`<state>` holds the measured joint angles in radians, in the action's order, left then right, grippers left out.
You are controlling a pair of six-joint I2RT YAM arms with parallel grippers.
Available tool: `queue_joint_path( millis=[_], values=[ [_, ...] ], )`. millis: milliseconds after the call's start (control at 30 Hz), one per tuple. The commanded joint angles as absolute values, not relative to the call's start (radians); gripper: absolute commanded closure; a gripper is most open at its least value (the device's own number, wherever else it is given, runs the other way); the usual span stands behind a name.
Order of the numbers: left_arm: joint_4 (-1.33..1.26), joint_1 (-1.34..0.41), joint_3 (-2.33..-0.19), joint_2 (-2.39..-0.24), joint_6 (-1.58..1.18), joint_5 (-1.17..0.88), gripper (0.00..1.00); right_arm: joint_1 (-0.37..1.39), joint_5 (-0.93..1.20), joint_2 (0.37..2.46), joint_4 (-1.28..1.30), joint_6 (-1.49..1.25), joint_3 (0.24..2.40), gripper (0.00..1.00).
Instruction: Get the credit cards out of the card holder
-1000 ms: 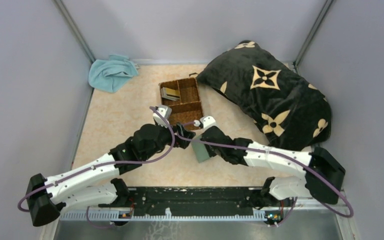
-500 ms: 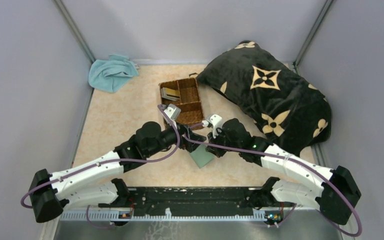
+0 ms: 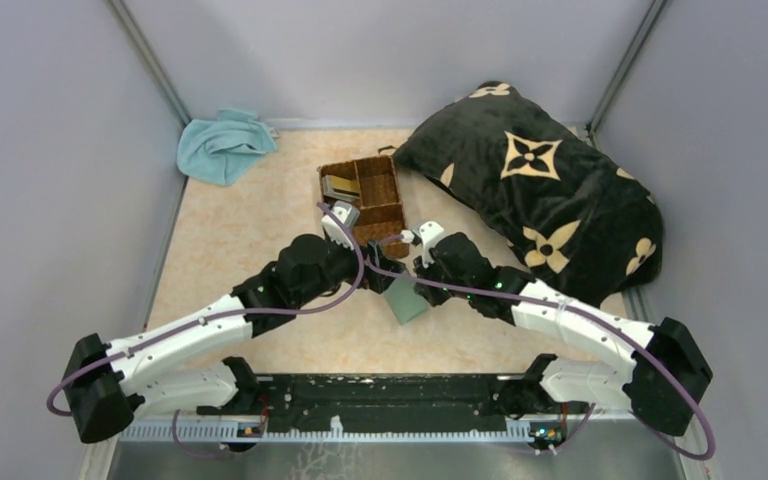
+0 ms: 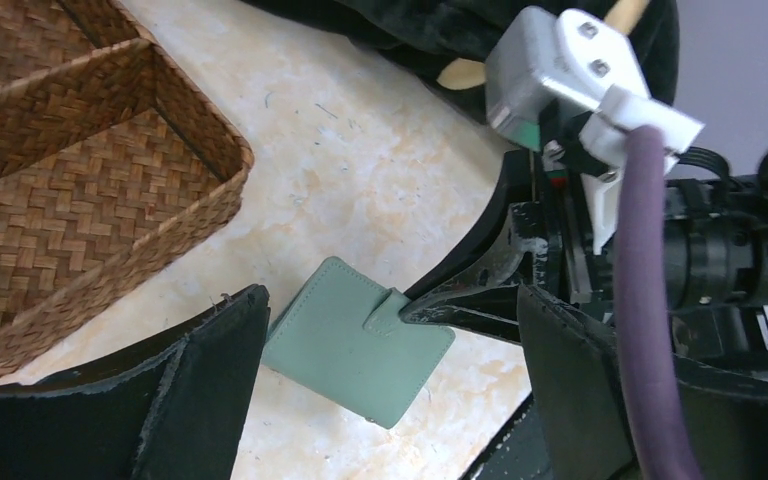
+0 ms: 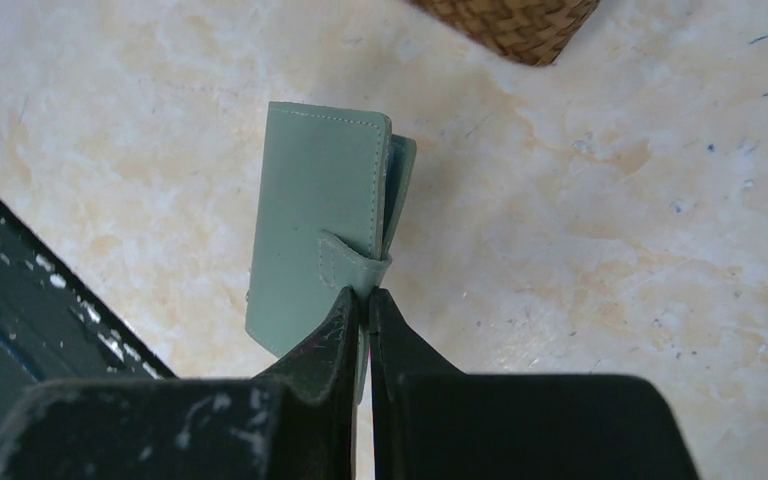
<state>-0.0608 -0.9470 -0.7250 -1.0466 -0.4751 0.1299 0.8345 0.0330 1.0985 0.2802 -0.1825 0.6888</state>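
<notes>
Right wrist shows right jaws clamped on card holder (image 5: 315,200); left jaws wide.

I am looking at a pale marbled tabletop (image 3: 240,230) that is carrying a brown wicker basket (image 3: 380,188) near its middle. A light-blue towel (image 3: 222,145) is lying crumpled at its far left corner. A black flower-patterned pillow (image 3: 540,190) is sprawling along its right side. The card holder (image 3: 407,298) is hanging low over it, and I cannot tell whether they are touching.
</notes>
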Motion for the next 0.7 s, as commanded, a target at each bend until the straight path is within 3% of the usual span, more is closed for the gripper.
queue_joint_path(
  millis=[0,467,667],
  values=[
    [0.032,-0.888,-0.691,-1.071,-0.488,0.234,0.02,0.825,-0.128,1.081,0.205,-0.336,0.811,1.0],
    [-0.025,-0.89,-0.599,-1.182,-0.51,0.224,0.03,0.827,-0.129,1.178,0.216,-0.305,0.949,1.0],
    [-0.022,-0.889,-0.583,-1.136,-0.523,0.224,0.06,0.762,-0.152,1.174,0.232,-0.331,0.903,1.0]
  ],
)
